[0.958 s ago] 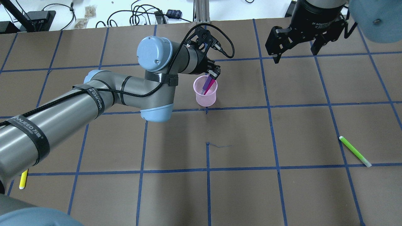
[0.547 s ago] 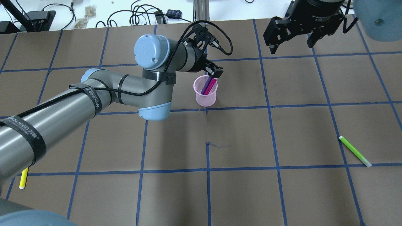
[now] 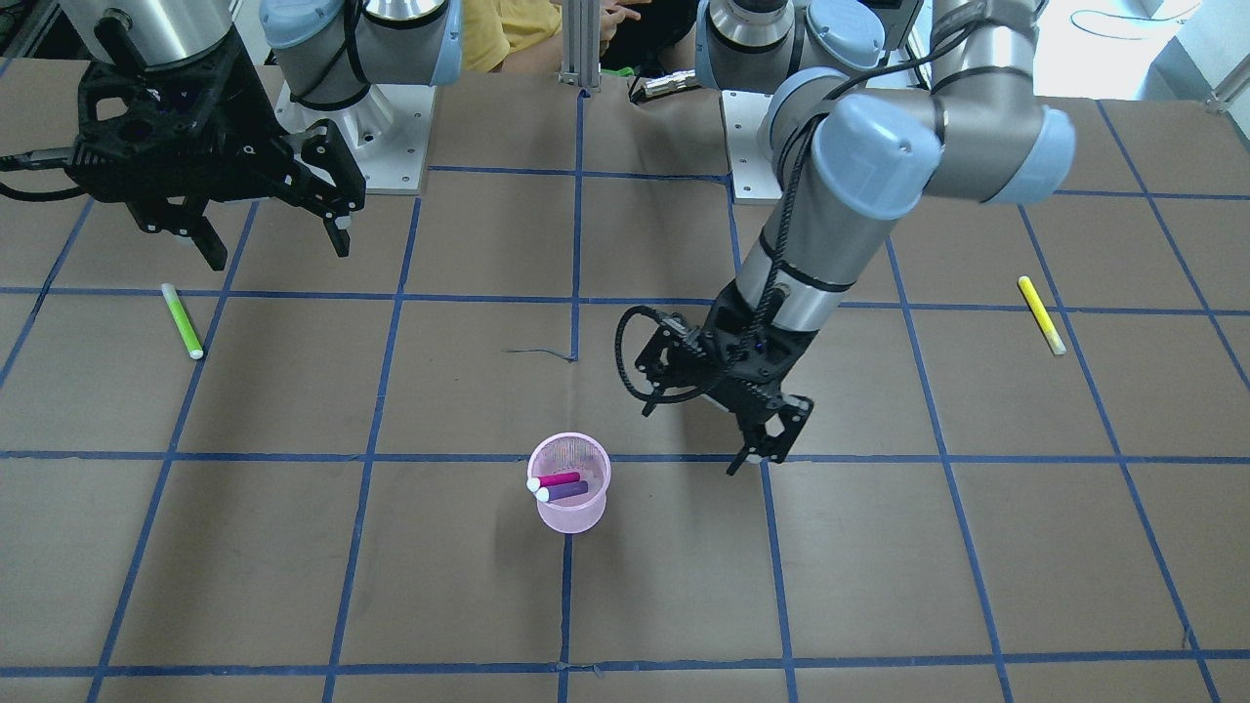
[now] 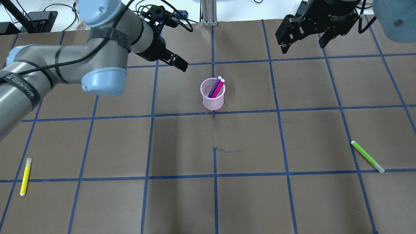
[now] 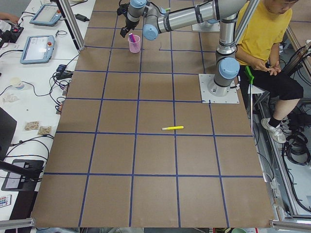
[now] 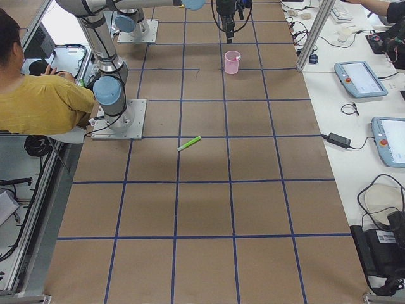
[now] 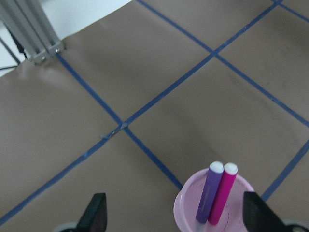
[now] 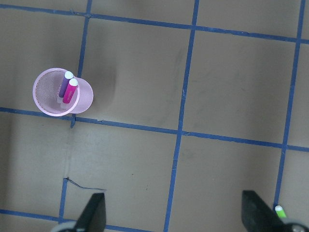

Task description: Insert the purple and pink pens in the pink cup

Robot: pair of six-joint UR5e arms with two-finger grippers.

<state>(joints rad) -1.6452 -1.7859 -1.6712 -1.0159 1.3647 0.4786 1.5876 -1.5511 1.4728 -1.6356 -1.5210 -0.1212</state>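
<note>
The pink mesh cup stands upright near the table's middle. The purple pen and the pink pen lean side by side inside it, white tips up. They show too in the front view, cup, and the left wrist view, cup, purple pen, pink pen. My left gripper is open and empty, raised to the left of the cup and apart from it. My right gripper is open and empty, high at the far right.
A green pen lies at the right and a yellow pen at the near left. An aluminium post stands at the far edge behind the cup. A person in yellow sits beside the robot's base.
My left gripper has let go of the purple pen and pulled back up and to the left, away from the cup. Both pens stay leaning in the cup. The right gripper has barely moved.
</note>
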